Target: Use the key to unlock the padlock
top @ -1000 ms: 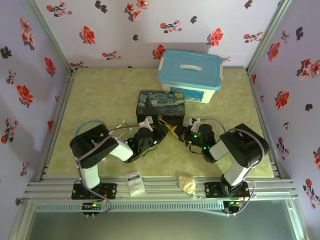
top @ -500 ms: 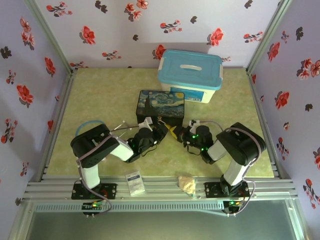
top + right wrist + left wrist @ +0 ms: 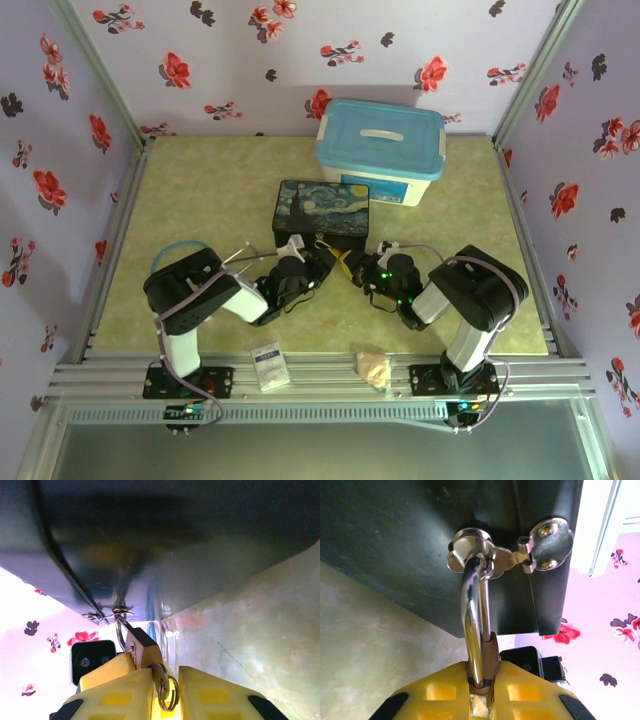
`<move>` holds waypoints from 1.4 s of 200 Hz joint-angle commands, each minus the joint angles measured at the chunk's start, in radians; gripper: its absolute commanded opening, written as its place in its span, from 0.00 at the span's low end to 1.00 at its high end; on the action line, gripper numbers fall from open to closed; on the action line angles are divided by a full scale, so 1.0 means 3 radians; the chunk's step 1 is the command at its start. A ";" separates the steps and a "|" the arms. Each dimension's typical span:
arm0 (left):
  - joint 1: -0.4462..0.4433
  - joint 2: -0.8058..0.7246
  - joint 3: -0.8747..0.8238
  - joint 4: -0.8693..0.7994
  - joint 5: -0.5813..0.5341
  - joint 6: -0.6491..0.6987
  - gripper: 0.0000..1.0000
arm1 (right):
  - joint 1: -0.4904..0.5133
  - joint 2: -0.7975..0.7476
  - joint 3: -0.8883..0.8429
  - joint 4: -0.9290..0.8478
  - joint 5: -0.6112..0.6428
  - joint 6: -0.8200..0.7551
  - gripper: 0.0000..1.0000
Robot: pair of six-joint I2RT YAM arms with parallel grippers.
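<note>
brass padlock (image 3: 144, 648) hangs by its silver shackle (image 3: 471, 625) from the hasp (image 3: 487, 560) on the front of the dark starry-night box (image 3: 322, 208), near the middle of the table (image 3: 200, 190). left gripper (image 3: 481, 682) is pinched tight on it: in its wrist view the yellow fingers (image 3: 440, 692) meet around the foot of the shackle and the top of the lock body. right gripper (image 3: 165, 681) faces the lock from the other side, jaws narrow. a key ring (image 3: 172, 692) and a thin dark piece, probably the key (image 3: 159, 674), sit in the slim gap between them, touching the bottom of the lock. whether it is seated in the keyhole cannot be told. from above, the two grippers almost touch at the box's front face. behind the box stands a white tub with a blue lid (image 3: 380, 150). a small white packet (image 3: 269, 365) and a crumpled tan lump (image 3: 374, 368) lie at the near edge, well apart from the lock.
</note>
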 commanded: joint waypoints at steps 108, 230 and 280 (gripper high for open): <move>-0.0143 0.0025 -0.0050 0.0205 0.0211 0.0038 0.00 | 0.0128 -0.2404 0.0439 -0.4383 0.1093 -0.2856 0.45; -0.0114 0.0007 0.0072 -0.0406 0.0457 0.0312 0.00 | 0.1019 -0.2765 -0.0290 -0.2784 0.1951 -0.5138 0.41; -0.0102 0.0056 0.0113 -0.0400 0.0630 0.0292 0.00 | 0.1258 -0.2175 -0.0363 -0.2425 0.2332 -0.5111 0.41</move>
